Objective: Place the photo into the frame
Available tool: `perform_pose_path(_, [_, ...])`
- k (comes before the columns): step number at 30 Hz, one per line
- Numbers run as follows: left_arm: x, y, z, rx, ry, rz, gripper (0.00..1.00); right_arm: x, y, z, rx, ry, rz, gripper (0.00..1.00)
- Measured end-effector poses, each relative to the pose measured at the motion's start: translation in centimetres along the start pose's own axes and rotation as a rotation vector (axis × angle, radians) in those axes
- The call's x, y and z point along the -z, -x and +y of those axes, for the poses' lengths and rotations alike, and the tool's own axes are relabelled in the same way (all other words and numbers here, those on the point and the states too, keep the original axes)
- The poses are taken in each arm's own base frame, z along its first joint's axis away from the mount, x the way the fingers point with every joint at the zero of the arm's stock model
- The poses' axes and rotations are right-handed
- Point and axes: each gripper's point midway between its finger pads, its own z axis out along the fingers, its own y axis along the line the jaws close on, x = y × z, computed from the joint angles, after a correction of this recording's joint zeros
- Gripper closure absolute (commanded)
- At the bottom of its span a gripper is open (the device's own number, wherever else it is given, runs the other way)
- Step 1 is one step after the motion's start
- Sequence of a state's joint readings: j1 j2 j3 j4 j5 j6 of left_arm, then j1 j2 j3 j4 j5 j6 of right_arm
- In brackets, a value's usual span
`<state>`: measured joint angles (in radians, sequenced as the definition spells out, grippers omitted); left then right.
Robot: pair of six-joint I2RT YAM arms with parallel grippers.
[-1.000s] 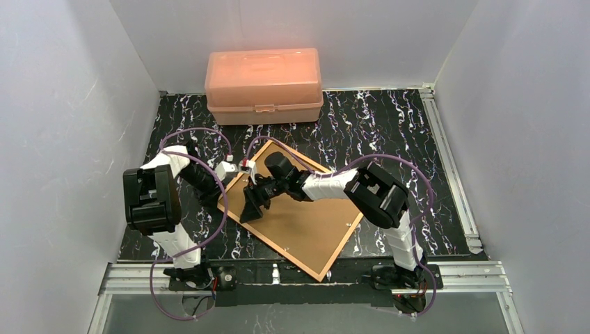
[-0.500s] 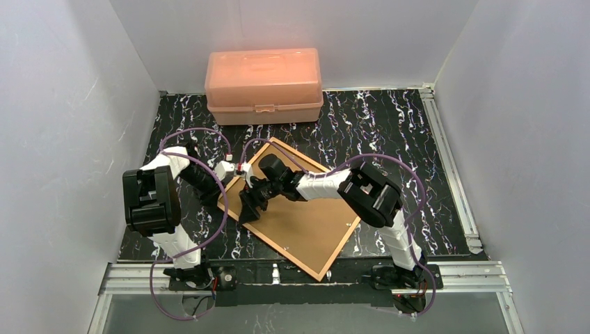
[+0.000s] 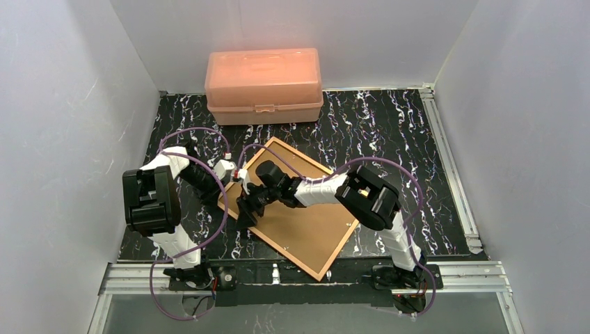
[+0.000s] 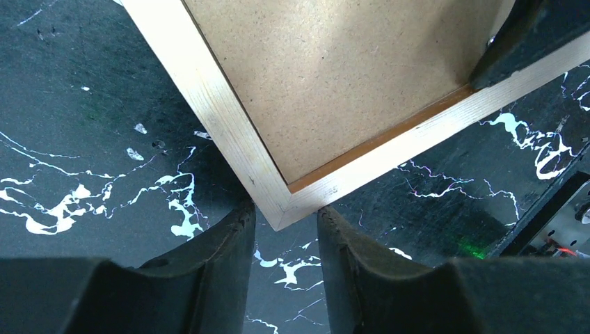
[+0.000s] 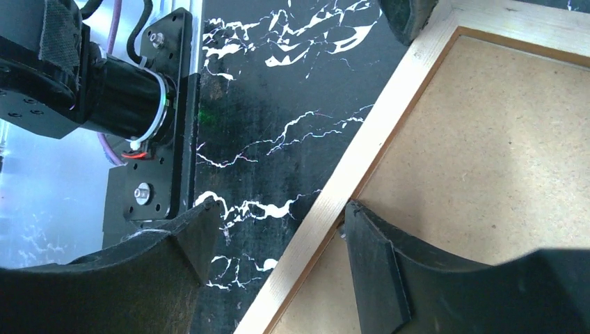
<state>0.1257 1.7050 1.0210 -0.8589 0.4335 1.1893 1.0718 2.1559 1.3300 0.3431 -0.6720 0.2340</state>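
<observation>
Orange-brown wood first: the frame (image 4: pixel 224 118), lying back-up and skewed like a diamond on the black marbled table (image 3: pixel 389 132), filled rail to rail by a plain brown backing board (image 4: pixel 348 62). No sign of the photo in any view; impossible to tell whether hidden under that board or kept elsewhere.

At the frame's left corner, the left gripper (image 4: pixel 285 211): fingers apart, one on either side of the corner tip, pinching nothing, and a shade narrower than a second ago. On the frame's near-left rail, just beside that corner, the right gripper (image 5: pixel 282 209): fingers wide apart and straddling the rail, the outer one over bare table, the inner one with its tip down at the rail's inner lip, on the board. Clamped on nothing.

Changed over the last second: right gripper slid from further in over the board out to that rail, forearm swinging along. No clear shift of the frame itself. Left arm unmoved at the corner.

Reads as lining up to fasten the board at the rail, with the corner braced against sliding. Late in the task, it seems: board already in place, no print left on the table.

Beyond the frame's far corner, well apart, a pink translucent box (image 3: pixel 264 83), lid shut.
</observation>
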Motion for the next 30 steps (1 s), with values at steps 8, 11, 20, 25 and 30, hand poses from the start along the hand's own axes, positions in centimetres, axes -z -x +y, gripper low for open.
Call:
perform_pose_path(8, [0.01, 0.02, 0.03, 0.007, -0.004, 0.002, 0.65, -0.28, -0.06, 0.12, 0.023, 0.001, -0.021, 0.28])
perform_pose_path(11, [0.02, 0.02, 0.03, 0.007, -0.004, 0.002, 0.66, -0.28, -0.13, 0.08, 0.025, -0.001, -0.020, 0.29])
perform_pose_path(20, [-0.03, 0.06, 0.04, 0.024, -0.004, 0.001, 0.68, 0.05, -0.40, 0.17, 0.056, -0.009, -0.022, 0.31])
perform_pose_path(25, [-0.04, 0.08, 0.05, 0.029, -0.003, 0.000, 0.68, 0.05, -0.60, 0.13, 0.086, -0.009, -0.009, 0.33])
perform_pose_path(30, [-0.04, 0.08, 0.05, 0.037, -0.002, 0.000, 0.69, 0.07, -0.71, 0.04, 0.115, -0.013, 0.010, 0.38])
